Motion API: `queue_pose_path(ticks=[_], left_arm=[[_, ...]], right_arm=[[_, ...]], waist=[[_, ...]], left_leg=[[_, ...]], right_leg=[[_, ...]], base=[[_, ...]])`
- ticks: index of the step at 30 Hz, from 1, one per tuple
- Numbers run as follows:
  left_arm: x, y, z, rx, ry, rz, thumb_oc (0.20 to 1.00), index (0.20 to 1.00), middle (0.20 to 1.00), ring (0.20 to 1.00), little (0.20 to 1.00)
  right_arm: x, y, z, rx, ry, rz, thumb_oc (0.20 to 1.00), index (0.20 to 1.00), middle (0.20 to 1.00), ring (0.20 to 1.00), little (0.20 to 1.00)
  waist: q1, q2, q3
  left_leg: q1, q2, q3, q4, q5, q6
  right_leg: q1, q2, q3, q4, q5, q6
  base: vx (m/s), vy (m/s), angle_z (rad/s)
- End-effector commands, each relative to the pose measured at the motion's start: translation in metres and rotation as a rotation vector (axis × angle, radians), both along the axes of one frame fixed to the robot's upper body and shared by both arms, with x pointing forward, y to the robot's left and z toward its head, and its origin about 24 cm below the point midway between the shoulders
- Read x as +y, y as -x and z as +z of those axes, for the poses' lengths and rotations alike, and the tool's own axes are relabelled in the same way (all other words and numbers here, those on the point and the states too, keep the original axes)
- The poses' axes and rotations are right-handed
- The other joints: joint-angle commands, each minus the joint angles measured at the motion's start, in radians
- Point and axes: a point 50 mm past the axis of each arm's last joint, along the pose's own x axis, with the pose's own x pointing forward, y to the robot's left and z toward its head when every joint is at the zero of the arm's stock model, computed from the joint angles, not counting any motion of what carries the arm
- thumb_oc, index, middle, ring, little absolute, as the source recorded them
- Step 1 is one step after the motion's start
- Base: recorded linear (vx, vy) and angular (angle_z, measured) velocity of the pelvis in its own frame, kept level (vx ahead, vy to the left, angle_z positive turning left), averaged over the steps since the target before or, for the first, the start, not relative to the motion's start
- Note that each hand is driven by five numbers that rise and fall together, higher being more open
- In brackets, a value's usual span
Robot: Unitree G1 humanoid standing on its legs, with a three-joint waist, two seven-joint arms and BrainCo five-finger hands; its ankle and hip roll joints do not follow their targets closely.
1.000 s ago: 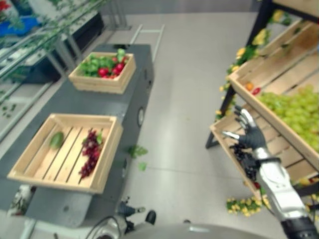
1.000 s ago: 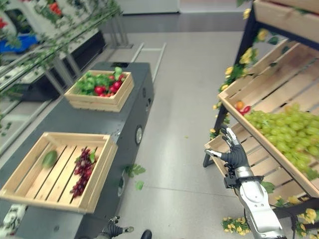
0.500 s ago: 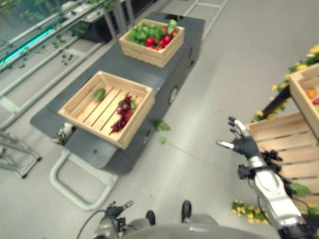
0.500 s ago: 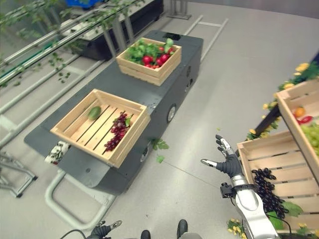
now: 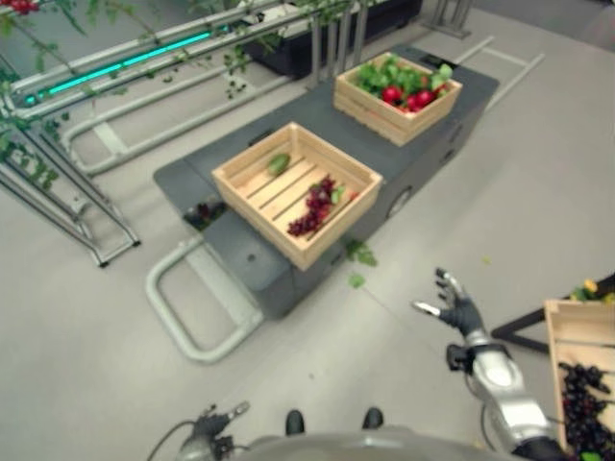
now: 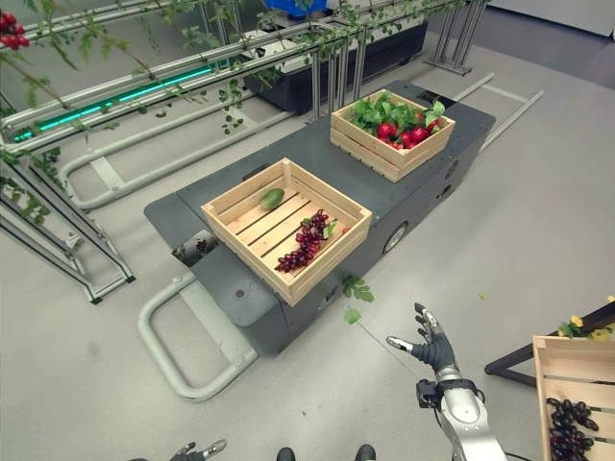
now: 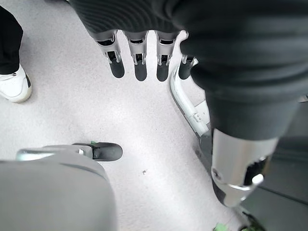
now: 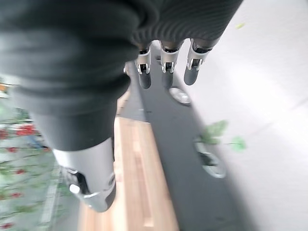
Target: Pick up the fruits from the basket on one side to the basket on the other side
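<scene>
On a dark grey cart (image 5: 250, 259) stand two wooden crates. The near crate (image 5: 252, 169) holds a green fruit (image 5: 278, 163) and a bunch of dark red grapes (image 5: 315, 198). The far crate (image 5: 380, 109) is full of green leaves and red fruits (image 5: 408, 97). My right hand (image 5: 464, 313) hangs open and empty over the floor, to the right of the cart and well short of it. Its straight fingers (image 8: 166, 72) show in the right wrist view. Low by my side my left hand (image 7: 139, 62) hangs open, holding nothing.
A crate with dark grapes (image 5: 581, 403) sits at the lower right. The cart's grey tube handle (image 5: 183, 317) sticks out toward me. Metal rails with vines (image 5: 144, 67) run behind the cart. Leaves (image 5: 360, 254) lie on the floor. A person's white shoe (image 7: 14, 86) stands close by.
The camera has swung away from the shelf of green grapes toward the cart, now seen from farther off. My right hand stays open and empty.
</scene>
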Motion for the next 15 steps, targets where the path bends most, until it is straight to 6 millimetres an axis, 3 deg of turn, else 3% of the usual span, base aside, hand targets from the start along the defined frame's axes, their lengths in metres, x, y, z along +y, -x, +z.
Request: queue_pose_path(ticks=[1,3,4,5,8,9,11,13,14,15], left_arm=[[-0.003,-0.001,-0.001,0.019,-0.002,-0.066,1.0,1.0,1.0,1.0,1.0],[-0.001,-0.001,-0.001,0.028,0.0,-0.079,1.0,1.0,1.0,1.0,1.0],[-0.001,-0.002,-0.001,0.028,-0.001,-0.078,1.0,1.0,1.0,1.0,1.0],[0.0,0.002,-0.002,0.047,0.001,-0.087,1.0,1.0,1.0,1.0,1.0],[0.001,0.006,-0.003,0.06,0.006,-0.082,1.0,1.0,1.0,1.0,1.0],[0.002,0.009,-0.003,0.072,0.008,-0.082,1.0,1.0,1.0,1.0,1.0],[0.002,0.012,-0.004,0.089,0.014,-0.077,1.0,1.0,1.0,1.0,1.0],[-0.001,0.01,-0.004,0.089,0.023,-0.08,1.0,1.0,1.0,1.0,1.0],[-0.005,0.013,-0.006,0.102,0.049,-0.076,1.0,1.0,1.0,1.0,1.0],[-0.005,0.013,-0.006,0.102,0.049,-0.076,1.0,1.0,1.0,1.0,1.0]], right_arm=[[0.009,-0.008,-0.002,-0.008,0.02,0.02,1.0,1.0,1.0,1.0,1.0],[0.006,0.006,-0.022,0.102,0.035,0.008,1.0,1.0,1.0,1.0,1.0],[0.006,0.006,-0.021,0.101,0.034,0.008,1.0,1.0,1.0,1.0,1.0],[0.005,0.02,-0.037,0.191,0.006,-0.013,1.0,1.0,1.0,1.0,1.0],[0.005,0.037,-0.054,0.302,0.034,-0.004,1.0,1.0,1.0,1.0,1.0],[0.005,0.054,-0.069,0.417,0.061,0.016,1.0,1.0,1.0,1.0,1.0],[0.004,0.076,-0.086,0.567,0.091,0.019,1.0,1.0,1.0,1.0,1.0],[0.004,0.087,-0.093,0.635,0.08,0.0,1.0,1.0,1.0,1.0,1.0],[0.002,0.102,-0.101,0.748,0.08,-0.007,1.0,1.0,1.0,1.0,1.0],[0.002,0.102,-0.101,0.748,0.08,-0.007,1.0,1.0,1.0,1.0,1.0]], waist=[[-0.008,-0.009,0.025],[-0.017,-0.002,0.02],[-0.017,-0.004,0.018],[-0.009,-0.004,0.0],[0.006,-0.007,-0.019],[0.02,-0.018,-0.037],[0.041,-0.036,-0.052],[0.041,-0.033,-0.059],[0.046,-0.026,-0.073],[0.046,-0.026,-0.073]], left_leg=[[0.037,-0.002,-0.06,-0.002,-0.087,-0.013],[0.032,-0.018,-0.109,-0.001,-0.073,0.004],[0.028,-0.019,-0.108,-0.001,-0.07,0.003],[0.012,-0.024,-0.122,0.003,-0.053,0.01],[0.0,-0.02,-0.119,0.007,-0.046,0.008],[-0.01,-0.024,-0.122,0.01,-0.038,0.007],[-0.017,-0.034,-0.112,0.014,-0.038,0.001],[-0.019,-0.032,-0.114,0.016,-0.039,-0.003],[-0.01,-0.023,-0.099,0.016,-0.045,-0.007],[-0.01,-0.023,-0.099,0.016,-0.045,-0.007]], right_leg=[[-0.172,0.074,0.301,-0.041,0.118,0.08],[-0.151,0.131,0.421,0.016,0.064,0.075],[-0.154,0.13,0.422,0.015,0.067,0.075],[-0.111,0.157,0.421,0.046,0.015,0.047],[-0.069,0.18,0.393,0.063,-0.033,0.028],[-0.041,0.209,0.389,0.053,-0.053,0.012],[0.003,0.17,0.336,-0.043,-0.022,0.011],[0.018,0.163,0.366,-0.076,-0.014,0.023],[0.034,0.165,0.38,-0.109,0.0,0.024],[0.034,0.165,0.38,-0.109,0.0,0.024]], base=[[-0.06,0.142,0.14],[-0.04,0.143,0.45],[-0.05,0.08,0.83],[-0.04,0.034,0.69],[-0.03,0.006,0.37],[-0.02,-0.038,0.14],[-0.02,-0.084,-0.17],[0.02,-0.065,-0.29],[0.02,-0.042,-0.04],[0.07,-0.127,-0.06]])
